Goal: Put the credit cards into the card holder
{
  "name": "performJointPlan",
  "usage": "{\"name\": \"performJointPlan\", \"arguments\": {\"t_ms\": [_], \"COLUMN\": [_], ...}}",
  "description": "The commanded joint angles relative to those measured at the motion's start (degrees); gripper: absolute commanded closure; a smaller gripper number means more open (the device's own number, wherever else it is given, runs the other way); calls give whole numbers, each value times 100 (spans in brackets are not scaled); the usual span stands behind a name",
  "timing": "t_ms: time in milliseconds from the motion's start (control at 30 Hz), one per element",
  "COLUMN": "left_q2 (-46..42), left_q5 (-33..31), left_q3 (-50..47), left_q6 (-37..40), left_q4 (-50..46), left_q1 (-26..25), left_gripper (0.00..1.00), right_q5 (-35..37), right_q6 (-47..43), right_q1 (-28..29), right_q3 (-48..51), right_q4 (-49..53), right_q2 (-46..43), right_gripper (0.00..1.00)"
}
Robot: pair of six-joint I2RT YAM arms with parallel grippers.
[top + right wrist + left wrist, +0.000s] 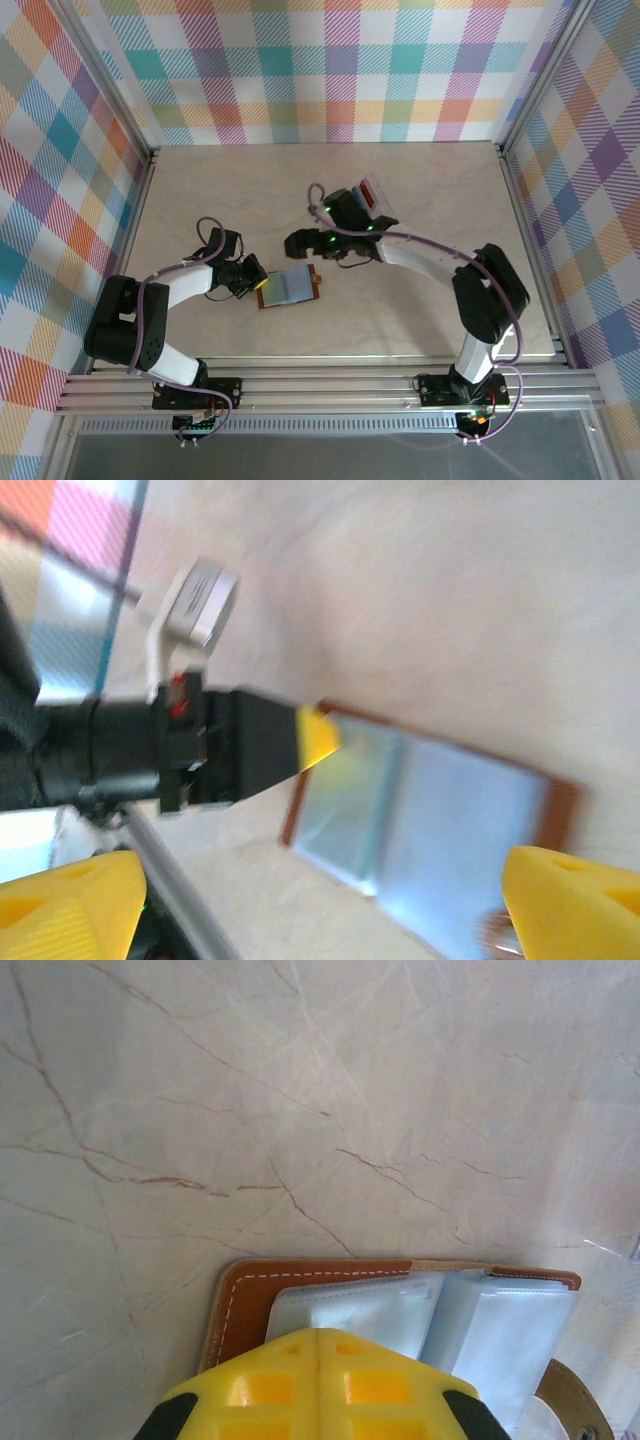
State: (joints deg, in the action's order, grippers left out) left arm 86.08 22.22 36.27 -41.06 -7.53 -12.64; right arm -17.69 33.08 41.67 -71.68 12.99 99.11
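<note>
- Nearest to us, in the left wrist view, the left gripper [318, 1365] has its yellow fingertips pressed together with nothing between them.
- Its closed tip sits over the left edge of the card holder [400, 1305], on the clear pockets; we cannot tell how hard it bears down.
- The card holder [288, 288] lies open and flat on the marble table [440, 300], between the two arms and towards the near left, with its clear pockets facing up.
- Its snap tab [575, 1410] sticks out from the right-hand edge.
- The right gripper [320, 905] has its fingers spread wide apart and carries nothing; the open holder [440, 820] lies below them.
- From above, the right gripper [300, 243] hangs just beyond the far edge of the holder, apart from it.
- The credit cards [371, 190], showing red, sit in a clear tray [382, 207] far right of the holder, partly hidden behind the right arm.
</note>
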Motion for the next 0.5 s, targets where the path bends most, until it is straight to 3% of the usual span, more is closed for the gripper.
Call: {"name": "performJointPlan", "arguments": {"t_ms": [0, 200, 467], "left_q2": [317, 386, 644], "left_q5": [-502, -694, -567], "left_q3": [-132, -79, -7], "left_q6": [159, 203, 212], "left_q4": [-732, -762, -670], "left_q1": [-72, -122, -199], "left_gripper": [98, 98, 99], "right_q5": [975, 1710, 1898], "right_q6": [-415, -890, -1420], "right_q1": [-428, -957, -1274], "right_q3": [33, -408, -1205], "right_q4": [975, 1825, 2292], "right_q2": [-345, -178, 506], "right_gripper": [11, 20, 28]}}
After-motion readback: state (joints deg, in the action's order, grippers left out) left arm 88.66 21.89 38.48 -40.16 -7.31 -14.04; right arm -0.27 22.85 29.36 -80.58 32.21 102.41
